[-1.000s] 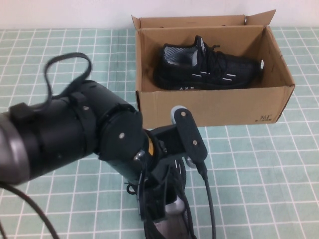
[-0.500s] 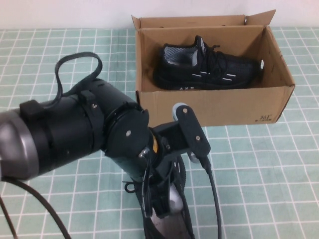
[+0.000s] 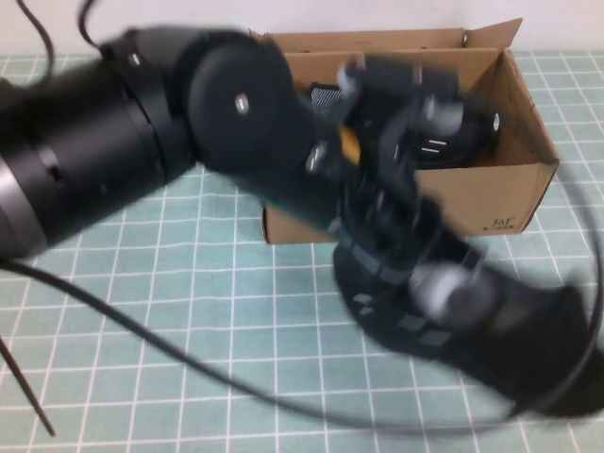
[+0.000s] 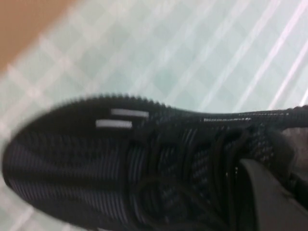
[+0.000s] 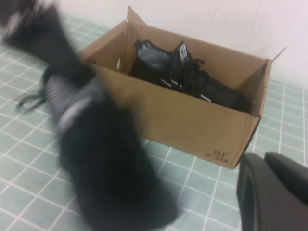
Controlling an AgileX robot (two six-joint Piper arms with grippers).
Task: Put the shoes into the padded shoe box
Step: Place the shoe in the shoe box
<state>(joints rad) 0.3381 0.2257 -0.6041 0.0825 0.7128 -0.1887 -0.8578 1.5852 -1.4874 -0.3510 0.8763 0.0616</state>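
The brown padded shoe box [image 3: 491,193] stands open at the back of the table, with one black sneaker [image 3: 469,129] lying inside. My left gripper [image 3: 396,250] is shut on the second black sneaker [image 3: 510,330] and holds it in the air just in front of the box, toe pointing left. In the left wrist view the held sneaker [image 4: 96,159] fills the frame, with one of my fingers [image 4: 269,197] on its laces. My right gripper [image 5: 272,192] hangs shut and empty at the right, near the box's printed corner [image 5: 219,155]. The held sneaker [image 5: 106,159] shows there too.
The table is covered by a green mat with a white grid [image 3: 170,311]. The left arm's black cable [image 3: 236,387] loops over the front of the mat. A white wall [image 5: 216,19] stands behind the box.
My left arm has swung up and to the right, lifting the second sneaker off the mat near the front edge and carrying it toward the box. The box and first sneaker have not moved.
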